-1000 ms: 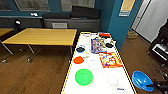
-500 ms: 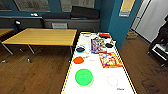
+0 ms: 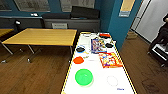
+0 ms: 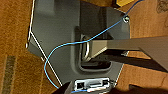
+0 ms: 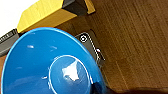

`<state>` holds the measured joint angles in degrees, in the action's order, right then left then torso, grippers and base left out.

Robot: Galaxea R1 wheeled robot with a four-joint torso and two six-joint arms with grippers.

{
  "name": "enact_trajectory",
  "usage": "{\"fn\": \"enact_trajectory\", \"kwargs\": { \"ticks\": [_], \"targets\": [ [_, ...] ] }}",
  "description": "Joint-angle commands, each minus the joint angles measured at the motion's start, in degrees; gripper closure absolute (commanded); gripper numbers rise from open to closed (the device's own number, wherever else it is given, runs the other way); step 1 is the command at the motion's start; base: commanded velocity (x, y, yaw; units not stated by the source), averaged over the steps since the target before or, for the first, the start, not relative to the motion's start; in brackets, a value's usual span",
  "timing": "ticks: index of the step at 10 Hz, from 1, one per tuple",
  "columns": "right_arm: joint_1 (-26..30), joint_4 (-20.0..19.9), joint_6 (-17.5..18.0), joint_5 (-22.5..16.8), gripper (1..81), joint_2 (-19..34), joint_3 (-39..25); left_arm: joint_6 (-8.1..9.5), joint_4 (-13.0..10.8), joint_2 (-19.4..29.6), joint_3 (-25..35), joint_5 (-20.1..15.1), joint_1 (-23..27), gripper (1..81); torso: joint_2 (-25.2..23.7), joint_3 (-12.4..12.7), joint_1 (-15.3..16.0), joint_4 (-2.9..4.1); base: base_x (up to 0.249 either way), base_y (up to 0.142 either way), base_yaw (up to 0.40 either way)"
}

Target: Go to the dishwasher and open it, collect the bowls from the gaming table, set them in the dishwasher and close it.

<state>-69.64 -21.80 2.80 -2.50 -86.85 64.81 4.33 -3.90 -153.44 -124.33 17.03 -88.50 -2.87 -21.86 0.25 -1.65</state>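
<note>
— Since hanging out over the wooden floor [image 5: 140, 45], just off the yellow corner of the gaming table [image 5: 50, 15], must be carried: blue bowl [image 5: 50, 67], hollow side facing the right wrist.

— Clamped by the right gripper, then?

— Judged so. Hides the fingers completely, yet rests on nothing else, so probably pinched at the rim on the near side. Kept level and close, likely to stop it slipping on the way.

— And the left gripper?

— Cannot tell whether apart or together.

— Other bowls?

— Well away from both sets of fingers, out on the gaming table [image 3: 100, 83]: green bowl [image 3: 84, 77] nearest, orange bowl [image 3: 78, 60] beyond it, red bowl [image 3: 104, 35] at the far end, past the board-game sheets [image 3: 110, 60]. Lying spread out, so presumably needing separate pickups.
</note>
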Motion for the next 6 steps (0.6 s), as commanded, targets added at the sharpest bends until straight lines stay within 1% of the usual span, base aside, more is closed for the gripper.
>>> {"fn": "enact_trajectory", "kwargs": {
  "ticks": [1, 2, 3, 4, 5, 6],
  "targets": [
    [-19.60, 5.52, -4.65, 25.14, 81.1, -14.40, 9.52, -0.11, -1.37, 17.26, 17.16, 0.81, -2.16, 1.0, 0.00, 0.00, 0.00, 0.00, 0.000, 0.000, 0.000],
    [-21.28, 7.99, -4.56, 26.32, 81.1, -18.02, 11.20, -0.11, -1.37, 21.77, 21.85, 2.22, -2.16, 1.0, 0.00, 0.00, 0.00, 0.00, 0.000, 0.000, 0.000],
    [-22.51, 9.05, -4.65, 26.32, 81.1, -19.97, 12.61, -0.11, -1.37, 25.28, 26.06, 3.97, -2.16, 1.0, 0.00, 0.00, 0.00, 0.00, 0.000, 0.000, 0.000],
    [-23.57, 9.67, -4.65, 26.84, 81.1, -22.79, 14.46, -0.11, -1.46, 30.38, 32.22, 6.87, -1.90, 1.0, 0.00, 0.00, 0.00, 0.00, 0.000, 0.000, 0.000],
    [-24.01, 10.72, -5.26, 27.72, 81.1, -24.72, 14.99, 0.15, -0.59, 35.52, 38.49, 8.27, -1.11, 1.0, 0.00, 0.00, 0.00, 0.00, 0.000, 0.000, 0.000],
    [-24.28, 10.99, -6.23, 27.90, 81.1, -27.18, 15.60, 3.76, -0.76, 39.79, 42.94, 8.46, 0.12, 1.0, 0.00, 0.02, 0.00, 0.00, 0.000, 0.000, 0.000]
  ]
}}
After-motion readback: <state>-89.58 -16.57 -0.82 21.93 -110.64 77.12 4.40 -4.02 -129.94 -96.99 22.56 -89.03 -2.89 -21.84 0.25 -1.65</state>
